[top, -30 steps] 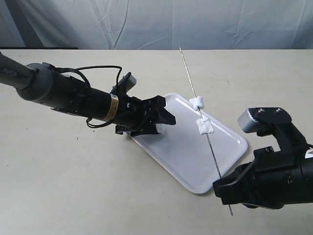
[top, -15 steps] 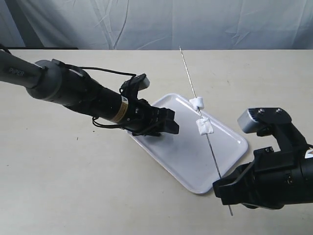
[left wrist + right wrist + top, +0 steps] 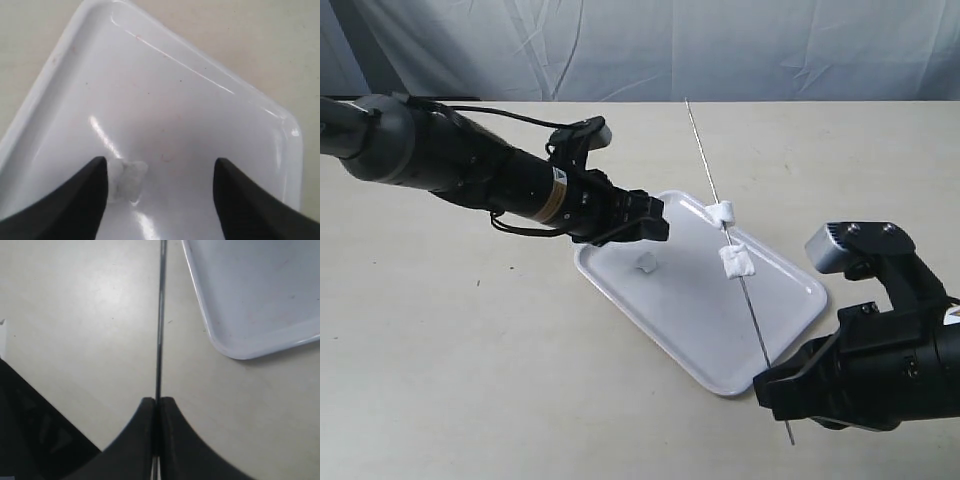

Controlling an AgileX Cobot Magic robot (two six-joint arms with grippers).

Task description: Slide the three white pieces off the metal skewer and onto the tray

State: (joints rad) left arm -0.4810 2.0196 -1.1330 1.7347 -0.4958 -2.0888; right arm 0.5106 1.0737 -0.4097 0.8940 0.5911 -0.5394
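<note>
The white tray lies mid-table. One white piece rests loose on its left end. Two more white pieces sit threaded on the metal skewer, which slants over the tray's right side. My left gripper hovers open just above the loose piece. In the left wrist view that white piece lies on the tray next to one finger of the open left gripper. My right gripper is shut on the near end of the skewer, beside the tray's corner.
The beige tabletop stretches to all sides of the tray. A pale cloth backdrop hangs behind the table's far edge. The left arm's black forearm reaches in from the left, low over the table.
My left gripper has pulled back up and to the left from over the tray, and a white piece now shows on the tray below it. The right gripper and skewer have stayed put.
</note>
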